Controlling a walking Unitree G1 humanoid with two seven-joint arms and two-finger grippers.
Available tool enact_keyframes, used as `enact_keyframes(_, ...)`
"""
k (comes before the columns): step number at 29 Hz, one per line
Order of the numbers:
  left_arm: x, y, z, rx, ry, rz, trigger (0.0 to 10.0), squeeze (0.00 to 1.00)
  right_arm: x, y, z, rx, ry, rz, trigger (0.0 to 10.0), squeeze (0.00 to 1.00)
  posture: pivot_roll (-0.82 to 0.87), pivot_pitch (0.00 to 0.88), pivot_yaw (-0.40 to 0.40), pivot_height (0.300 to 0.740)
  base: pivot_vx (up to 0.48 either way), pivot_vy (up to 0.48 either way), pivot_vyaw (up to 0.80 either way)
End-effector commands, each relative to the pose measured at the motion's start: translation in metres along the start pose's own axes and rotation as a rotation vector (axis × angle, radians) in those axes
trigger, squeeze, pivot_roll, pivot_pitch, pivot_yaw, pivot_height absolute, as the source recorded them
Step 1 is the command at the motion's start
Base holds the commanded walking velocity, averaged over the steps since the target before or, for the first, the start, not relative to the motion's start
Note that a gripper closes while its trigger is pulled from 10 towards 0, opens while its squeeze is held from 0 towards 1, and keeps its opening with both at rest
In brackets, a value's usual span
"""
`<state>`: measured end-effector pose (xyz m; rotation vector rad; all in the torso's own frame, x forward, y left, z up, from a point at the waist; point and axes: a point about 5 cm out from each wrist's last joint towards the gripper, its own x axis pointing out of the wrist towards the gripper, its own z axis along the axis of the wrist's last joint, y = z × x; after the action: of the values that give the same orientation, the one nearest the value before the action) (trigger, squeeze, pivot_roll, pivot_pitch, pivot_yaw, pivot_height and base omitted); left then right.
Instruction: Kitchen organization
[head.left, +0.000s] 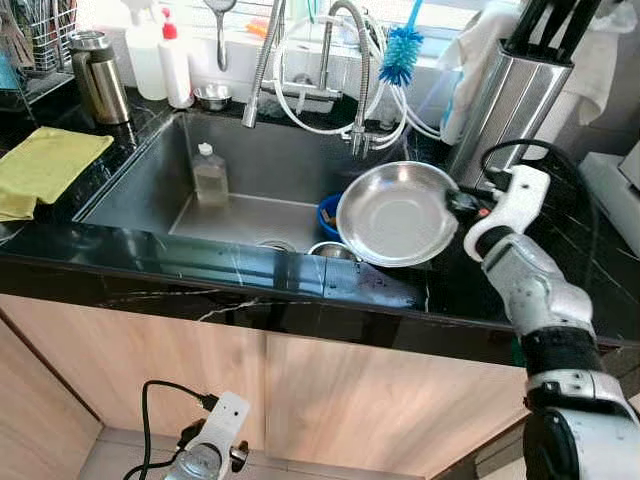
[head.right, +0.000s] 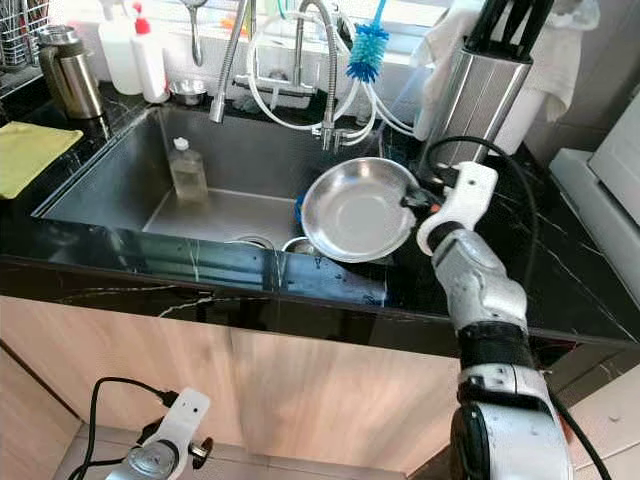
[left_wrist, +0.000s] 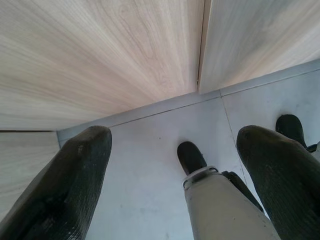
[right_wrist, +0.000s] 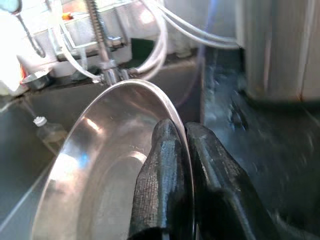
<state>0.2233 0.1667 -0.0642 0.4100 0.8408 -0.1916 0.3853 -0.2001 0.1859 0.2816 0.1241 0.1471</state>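
Observation:
A round steel plate (head.left: 397, 215) hangs tilted over the right end of the sink (head.left: 150, 165), and my right gripper (head.left: 462, 205) is shut on its right rim. In the right wrist view the two black fingers (right_wrist: 165, 190) pinch the plate's (right_wrist: 100, 170) thin edge. Below the plate, a blue bowl (head.left: 326, 213) and a steel bowl (head.left: 330, 250) lie in the sink. A clear bottle (head.left: 210, 175) stands on the sink floor. My left gripper (left_wrist: 175, 175) hangs open low beside the cabinet front, above the grey floor.
A steel utensil holder (head.left: 505, 105) stands on the black counter (head.left: 580, 250) right behind the plate. Faucet and hoses (head.left: 340, 70), a blue brush (head.left: 402, 50), spray bottles (head.left: 160, 55), a steel flask (head.left: 98, 75) and a yellow cloth (head.left: 45, 165) line the counter.

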Motion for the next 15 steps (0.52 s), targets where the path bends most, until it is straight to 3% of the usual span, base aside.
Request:
enact_keyframes(1,0.0,-0.002,0.002,0.023,-0.004,-0.004,10.0,0.0,0.001,-0.004,0.003,-0.035,-0.004,-0.004,10.0,0.0,0.15,0.0,-0.146,0.74,0.0,0.0,0.0)
enact_keyframes(7,0.001,-0.002,0.005,0.014,-0.013,0.003,10.0,0.0,0.012,-0.005,0.003,-0.153,0.036,-0.003,10.0,0.0,0.15,0.0,-0.151,0.74,0.0,0.0,0.0)
enact_keyframes(15,0.001,-0.001,0.007,0.006,-0.018,0.008,10.0,0.0,0.018,-0.004,0.01,-0.242,0.013,-0.031,10.0,0.0,0.16,0.008,-0.157,0.74,0.0,0.0,0.0)
